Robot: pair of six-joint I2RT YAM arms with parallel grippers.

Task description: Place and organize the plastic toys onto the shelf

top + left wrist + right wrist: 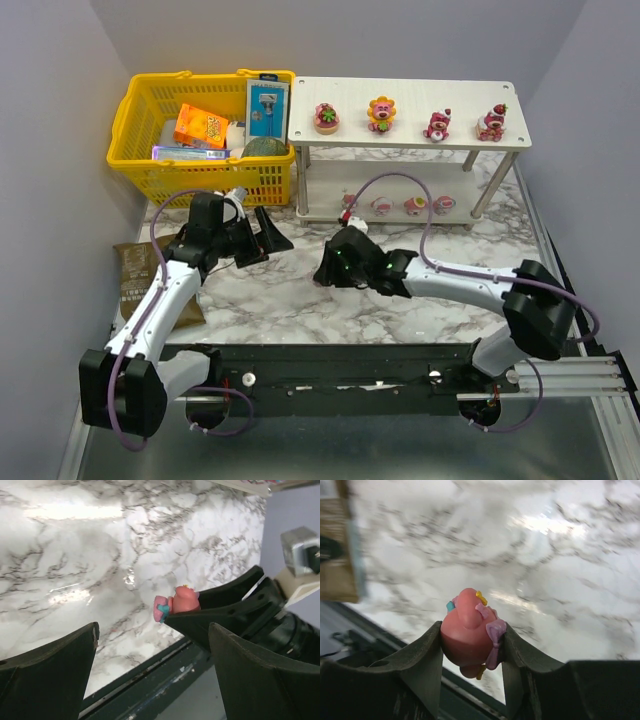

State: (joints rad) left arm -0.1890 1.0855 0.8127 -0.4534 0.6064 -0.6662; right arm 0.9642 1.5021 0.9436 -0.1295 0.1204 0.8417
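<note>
Where the right arm reaches: it stretches low from its base at the right, across the marble table (270, 300) toward the centre.
Grip at right: the right gripper (322, 272) is clamped on a pink toy (467, 630) with a lilac bow, pinched by its sides above the marble.
Left arm: it is bent up from its base at the left, wrist turned toward its neighbour.
Grip at left: the left gripper (265, 238) stands wide apart, holding nothing, with the held toy just beyond its tips.
Left edge: a brown bag (135, 275) lies flat under the left arm.
Beyond: the shelf (400, 148) carries four toys on top (381, 113) and four more on the lower tier (415, 206).
Far left: a yellow basket (135, 110) touches the shelf's end, holding an orange box (200, 126) and other packets.
</note>
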